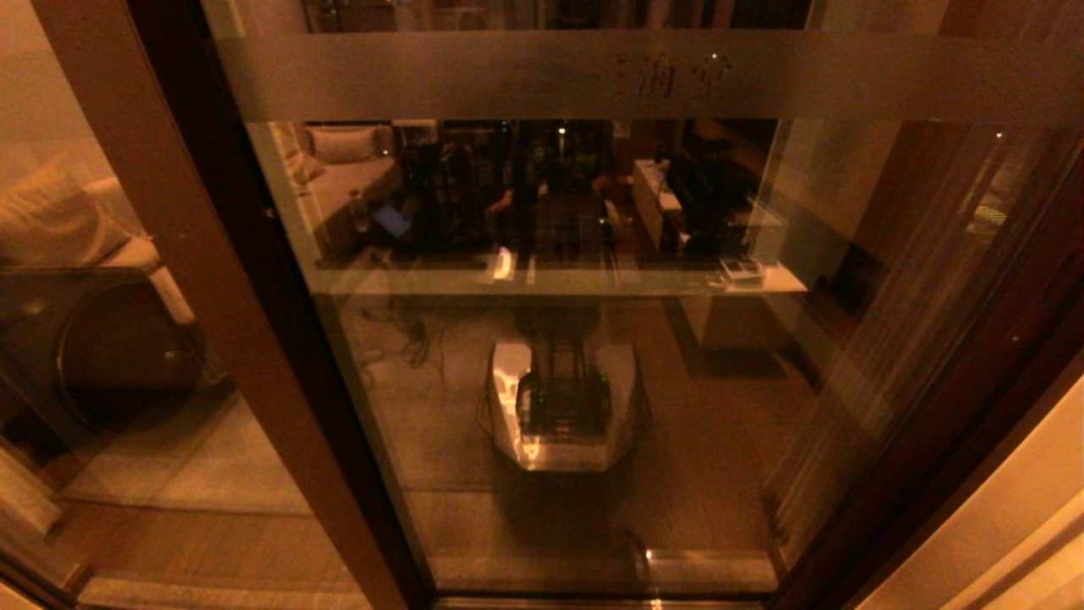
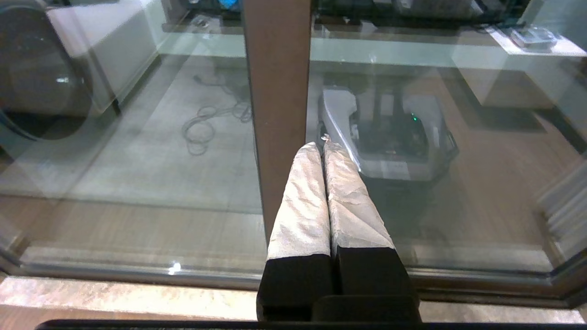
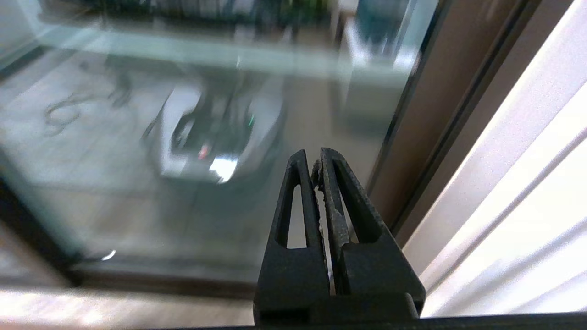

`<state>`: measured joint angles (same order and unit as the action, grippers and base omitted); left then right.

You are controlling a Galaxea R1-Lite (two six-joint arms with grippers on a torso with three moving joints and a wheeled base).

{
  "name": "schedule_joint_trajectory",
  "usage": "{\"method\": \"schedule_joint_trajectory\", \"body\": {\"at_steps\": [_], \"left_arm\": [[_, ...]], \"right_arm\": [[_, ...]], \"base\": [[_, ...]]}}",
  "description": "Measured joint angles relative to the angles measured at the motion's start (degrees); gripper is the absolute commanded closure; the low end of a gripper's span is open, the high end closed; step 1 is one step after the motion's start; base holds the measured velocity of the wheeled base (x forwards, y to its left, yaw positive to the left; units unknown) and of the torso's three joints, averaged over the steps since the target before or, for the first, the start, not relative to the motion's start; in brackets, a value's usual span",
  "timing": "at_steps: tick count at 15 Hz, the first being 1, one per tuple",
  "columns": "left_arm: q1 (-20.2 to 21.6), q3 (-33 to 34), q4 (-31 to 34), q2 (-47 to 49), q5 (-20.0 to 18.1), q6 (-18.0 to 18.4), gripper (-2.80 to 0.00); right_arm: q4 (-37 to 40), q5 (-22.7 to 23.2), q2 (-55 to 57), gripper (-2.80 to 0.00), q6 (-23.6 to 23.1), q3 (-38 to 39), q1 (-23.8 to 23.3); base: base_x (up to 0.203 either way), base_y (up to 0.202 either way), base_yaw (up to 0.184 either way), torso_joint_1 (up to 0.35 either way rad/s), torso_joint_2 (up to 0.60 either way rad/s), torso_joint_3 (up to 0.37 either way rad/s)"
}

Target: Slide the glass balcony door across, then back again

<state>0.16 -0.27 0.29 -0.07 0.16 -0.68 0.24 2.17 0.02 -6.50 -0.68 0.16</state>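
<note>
The glass balcony door [image 1: 474, 398] fills the head view, with its frosted lettered band [image 1: 508, 76] across the top and its dark brown stile [image 1: 195, 280] on the left. No handle shows. Neither gripper appears in the head view. In the left wrist view my left gripper [image 2: 321, 145] is shut and empty, its white-wrapped fingers [image 2: 302, 201] pointing at the right edge of the brown stile [image 2: 277, 91], close to it. In the right wrist view my right gripper [image 3: 312, 158] is shut and empty, in front of the glass [image 3: 137, 160] near the door's right frame [image 3: 426, 137].
A second brown-framed glass panel [image 1: 102, 356] without lettering stands to the left, with a sofa and a dark round object [image 2: 36, 91] behind it. A pale stone sill [image 2: 137, 298] runs below the track. A light wall or curtain [image 3: 527, 183] flanks the right frame.
</note>
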Motion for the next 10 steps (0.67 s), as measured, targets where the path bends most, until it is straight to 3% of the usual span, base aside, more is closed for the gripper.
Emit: {"method": "schedule_joint_trajectory", "body": {"at_steps": [10], "left_arm": [[0.0, 0.0, 0.0, 0.0, 0.0, 0.0, 0.0]], "right_arm": [[0.8, 0.0, 0.0, 0.0, 0.1, 0.6, 0.0]], "base": [[0.0, 0.0, 0.0, 0.0, 0.0, 0.0]]}}
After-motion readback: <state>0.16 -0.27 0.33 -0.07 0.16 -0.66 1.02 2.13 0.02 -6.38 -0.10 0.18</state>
